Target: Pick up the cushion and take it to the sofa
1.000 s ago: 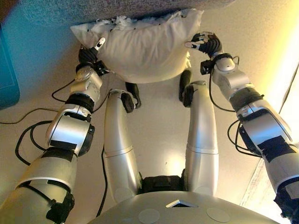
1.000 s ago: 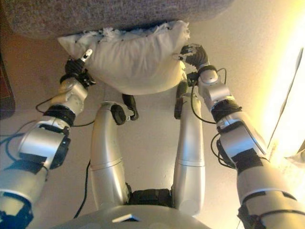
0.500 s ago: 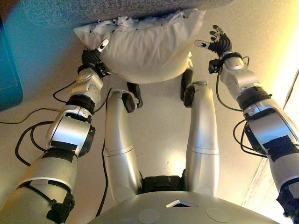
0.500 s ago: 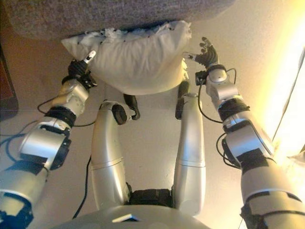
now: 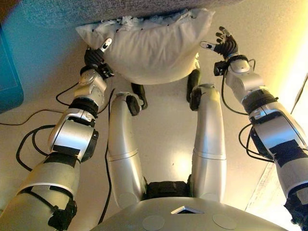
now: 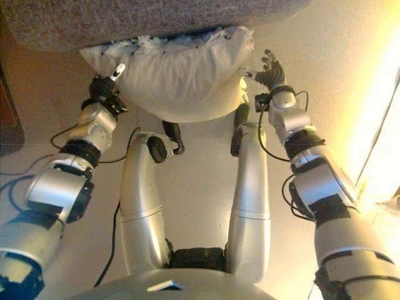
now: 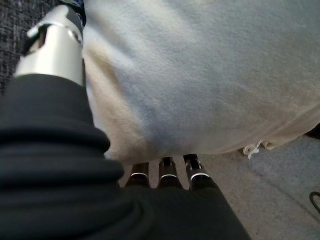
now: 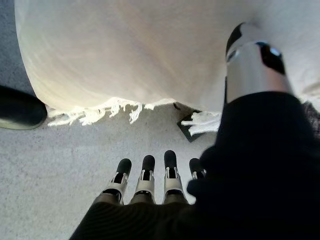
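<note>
1. Cushion (image 5: 149, 48): cream-white, plump and soft, sagging in a rounded belly along its lower side, with a frayed white fringe along the upper seam and loose tassel threads at one corner (plainest in the right wrist view).
2. Lies at 12 o'clock in the head views, upper edge pressed against the front of the grey textured sofa (image 5: 72, 12), lower bulge hanging above the pale floor (image 5: 163, 125).
3. Fabric matte and fleecy, lightly creased, shaded grey toward the underside in the left wrist view.
4. Left hand (image 5: 95, 57): at about 10 o'clock, touching the cushion's left end, thumb (image 7: 52, 47) laid up against the cloth's side and fingers (image 7: 167, 172) tucked beneath the lower edge; tips hidden under the fabric, so cannot tell whether curled round it or straight.
5. Right hand (image 5: 225, 44): at about 1 o'clock, just beside the cushion's right corner but apart from it, fingers (image 8: 145, 177) spread and straight, holding nothing.
6. Teal object (image 5: 7, 72) at 9 o'clock, cut off by the frame edge, well apart from the cushion.
</note>
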Controlling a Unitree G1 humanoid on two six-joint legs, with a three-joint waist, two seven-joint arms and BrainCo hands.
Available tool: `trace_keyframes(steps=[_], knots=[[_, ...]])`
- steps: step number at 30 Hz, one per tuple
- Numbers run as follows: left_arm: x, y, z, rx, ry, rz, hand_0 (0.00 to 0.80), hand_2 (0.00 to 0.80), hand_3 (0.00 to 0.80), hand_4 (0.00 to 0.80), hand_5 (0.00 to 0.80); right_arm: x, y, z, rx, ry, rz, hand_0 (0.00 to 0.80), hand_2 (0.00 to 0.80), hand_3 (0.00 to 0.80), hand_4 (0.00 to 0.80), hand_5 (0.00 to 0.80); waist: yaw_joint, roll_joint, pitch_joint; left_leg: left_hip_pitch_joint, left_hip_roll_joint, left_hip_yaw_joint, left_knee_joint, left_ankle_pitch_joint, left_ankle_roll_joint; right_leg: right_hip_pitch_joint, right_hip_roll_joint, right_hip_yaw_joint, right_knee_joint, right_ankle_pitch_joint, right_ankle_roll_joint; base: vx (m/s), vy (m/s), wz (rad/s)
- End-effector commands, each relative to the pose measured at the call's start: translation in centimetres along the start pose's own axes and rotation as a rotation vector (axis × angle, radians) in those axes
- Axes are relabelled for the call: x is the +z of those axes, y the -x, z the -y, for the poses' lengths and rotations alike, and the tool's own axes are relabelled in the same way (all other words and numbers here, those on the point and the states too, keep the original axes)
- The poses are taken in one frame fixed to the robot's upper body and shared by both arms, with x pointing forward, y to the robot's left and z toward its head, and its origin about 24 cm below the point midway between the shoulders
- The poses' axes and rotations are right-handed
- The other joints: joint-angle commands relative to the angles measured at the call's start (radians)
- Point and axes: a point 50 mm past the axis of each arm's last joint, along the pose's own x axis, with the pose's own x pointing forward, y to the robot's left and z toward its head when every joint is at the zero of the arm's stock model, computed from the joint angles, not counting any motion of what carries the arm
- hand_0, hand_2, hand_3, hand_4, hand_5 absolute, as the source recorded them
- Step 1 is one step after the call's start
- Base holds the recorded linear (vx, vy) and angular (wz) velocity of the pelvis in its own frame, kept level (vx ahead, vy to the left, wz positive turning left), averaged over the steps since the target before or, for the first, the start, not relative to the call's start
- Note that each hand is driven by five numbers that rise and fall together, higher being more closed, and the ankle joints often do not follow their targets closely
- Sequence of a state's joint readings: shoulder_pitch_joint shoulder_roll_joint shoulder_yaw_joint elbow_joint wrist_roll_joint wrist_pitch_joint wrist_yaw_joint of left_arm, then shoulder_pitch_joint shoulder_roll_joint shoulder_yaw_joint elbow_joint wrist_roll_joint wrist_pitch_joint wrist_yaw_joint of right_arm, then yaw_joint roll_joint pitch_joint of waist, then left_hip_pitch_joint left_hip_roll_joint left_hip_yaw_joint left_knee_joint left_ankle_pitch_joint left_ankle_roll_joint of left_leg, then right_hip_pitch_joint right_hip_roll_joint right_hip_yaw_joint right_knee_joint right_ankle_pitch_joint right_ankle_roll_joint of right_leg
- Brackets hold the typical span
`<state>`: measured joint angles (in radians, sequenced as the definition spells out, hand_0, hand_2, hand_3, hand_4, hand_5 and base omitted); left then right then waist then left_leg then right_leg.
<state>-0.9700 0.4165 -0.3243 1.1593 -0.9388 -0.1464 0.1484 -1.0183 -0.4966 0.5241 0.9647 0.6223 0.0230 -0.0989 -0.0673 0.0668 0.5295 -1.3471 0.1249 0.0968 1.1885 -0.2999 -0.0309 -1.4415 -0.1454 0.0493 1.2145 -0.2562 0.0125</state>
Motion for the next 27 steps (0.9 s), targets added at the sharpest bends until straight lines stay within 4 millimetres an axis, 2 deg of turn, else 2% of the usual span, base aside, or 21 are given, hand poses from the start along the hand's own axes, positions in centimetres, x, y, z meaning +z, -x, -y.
trace_keyframes(steps=[1, 8, 15, 16, 17, 18, 21, 27], knots=[[1.0, 0.0, 1.3, -0.043, 0.054, 0.068, 0.000, 0.000, 0.000, 0.000, 0.000, 2.4, 0.0, -1.0, 0.152, 0.047, 0.103, 0.000, 0.000, 0.000, 0.000, 0.000, -0.042, 0.075, -0.010, 0.010, -0.025, 0.081, -0.022, 0.025, 0.002, 0.085, 0.004, -0.005, -0.079, 0.032, -0.039, 0.000, 0.000, 0.00], [1.2, 0.0, 1.8, -0.092, 0.054, 0.077, 0.000, 0.000, 0.000, 0.000, 0.000, 4.0, 0.1, -4.2, 0.361, 0.217, 0.137, 0.000, 0.000, 0.000, 0.000, 0.000, -0.024, 0.071, -0.010, 0.004, -0.025, 0.075, -0.023, 0.036, -0.005, 0.086, -0.010, -0.025, -0.096, 0.047, -0.039, -0.026, -0.025, 0.01], [1.9, 0.2, 3.7, -0.219, 0.077, 0.112, 0.000, 0.000, 0.000, 0.000, 0.000, 5.6, 0.0, -6.4, 0.388, 0.246, 0.137, 0.000, 0.000, 0.000, 0.000, 0.000, -0.014, 0.080, -0.010, 0.013, -0.029, 0.074, -0.036, 0.046, -0.006, 0.096, -0.007, -0.024, -0.102, 0.051, -0.043, -0.016, -0.023, 0.03], [2.0, 0.3, 4.0, -0.240, 0.081, 0.119, 0.220, 0.220, 0.220, 0.220, 0.220, 5.6, 0.0, -6.4, 0.379, 0.247, 0.133, 0.000, 0.000, 0.000, 0.000, 0.000, -0.013, 0.081, -0.010, 0.013, -0.029, 0.074, -0.036, 0.047, -0.006, 0.096, -0.007, -0.024, -0.103, 0.051, -0.043, -0.017, -0.013, 0.05], [2.3, 0.5, 4.8, -0.312, 0.086, 0.142, 0.800, 0.800, 0.800, 0.800, 0.800, 5.8, -0.1, -6.5, 0.355, 0.250, 0.126, 0.580, 0.580, 0.580, 0.580, 0.580, -0.012, 0.084, -0.010, 0.013, -0.027, 0.074, -0.036, 0.049, -0.005, 0.096, -0.007, -0.024, -0.102, 0.052, -0.044, -0.016, -0.006, 0.05], [2.5, 0.6, 5.4, -0.345, 0.086, 0.157, 0.800, 0.800, 0.800, 0.800, 0.800, 6.0, -0.1, -6.6, 0.352, 0.246, 0.128, 0.800, 0.800, 0.800, 0.800, 0.800, -0.010, 0.087, -0.010, 0.014, -0.028, 0.074, -0.039, 0.049, -0.005, 0.096, -0.007, -0.023, -0.104, 0.054, -0.045, -0.022, -0.005, 0.06], [2.8, 1.2, 6.8, -0.401, 0.086, 0.194, 0.800, 0.800, 0.800, 0.800, 0.800, 6.6, 0.0, -7.1, 0.335, 0.199, 0.161, 0.800, 0.800, 0.800, 0.800, 0.800, -0.007, 0.092, -0.010, 0.017, -0.030, 0.074, -0.050, 0.051, -0.004, 0.098, -0.006, -0.021, -0.111, 0.057, -0.044, -0.023, -0.009, 0.05], [2.8, 1.5, 7.4, -0.423, 0.084, 0.218, 0.800, 0.800, 0.800, 0.800, 0.800, 6.2, 0.3, -7.6, 0.346, 0.131, 0.164, 0.800, 0.800, 0.800, 0.800, 0.800, -0.007, 0.086, -0.010, 0.034, -0.034, 0.065, -0.057, 0.048, -0.001, 0.118, -0.004, -0.020, -0.118, 0.057, -0.042, -0.007, -0.015, 0.00]])
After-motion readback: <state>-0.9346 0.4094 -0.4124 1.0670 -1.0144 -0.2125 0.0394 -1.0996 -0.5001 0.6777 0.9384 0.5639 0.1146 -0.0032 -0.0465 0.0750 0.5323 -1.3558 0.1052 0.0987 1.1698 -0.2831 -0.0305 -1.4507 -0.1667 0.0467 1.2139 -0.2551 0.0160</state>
